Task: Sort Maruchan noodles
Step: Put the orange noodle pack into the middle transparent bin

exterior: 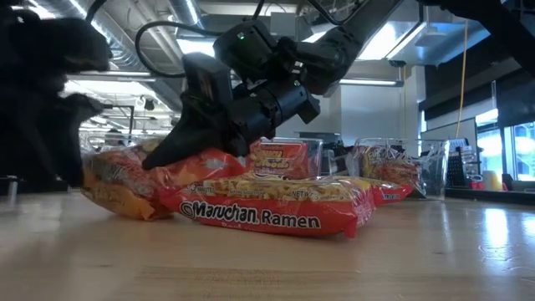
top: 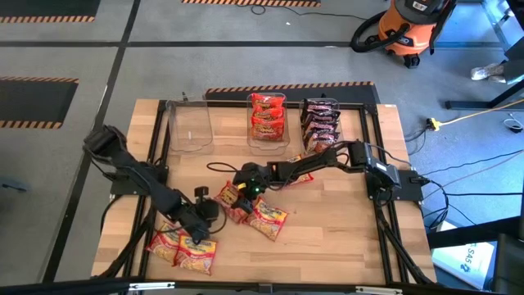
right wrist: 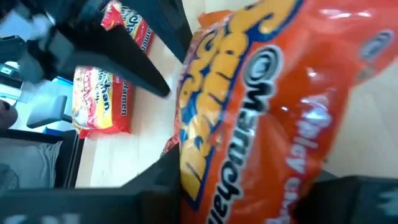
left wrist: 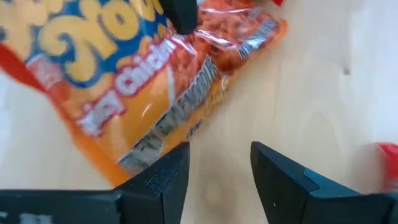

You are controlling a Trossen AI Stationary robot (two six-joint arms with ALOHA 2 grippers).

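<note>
Packet and right hand [top: 239, 190] are the pair that matters: the right arm reaches from the right side of the surface [top: 344, 238] across to its middle, and its fingers are down on an orange packet [right wrist: 261, 118] at the near-left end of the loose cluster there. In the right wrist view that packet fills the gap between the two dark fingers, its long axis running up the picture, away from the hand, so the hand appears to be pinching it, though whether the grip is firm cannot be told. The low view shows the same hand pressed down onto the crumpled orange wrapper, just behind a flat red Maruchan Ramen packet [exterior: 276, 209]. The left hand [top: 205, 215] sits close by, slightly nearer the front edge; its fingers are spread with nothing between them, and an orange chicken packet [left wrist: 130, 81] lies just ahead of their tips. More packets [top: 184, 250] lie at the front left. From the held packet, the clear bins stand well apart toward the back: one with red packets [top: 268, 119], one with dark packets [top: 321, 123], and an empty one [top: 190, 127] on the left.
</note>
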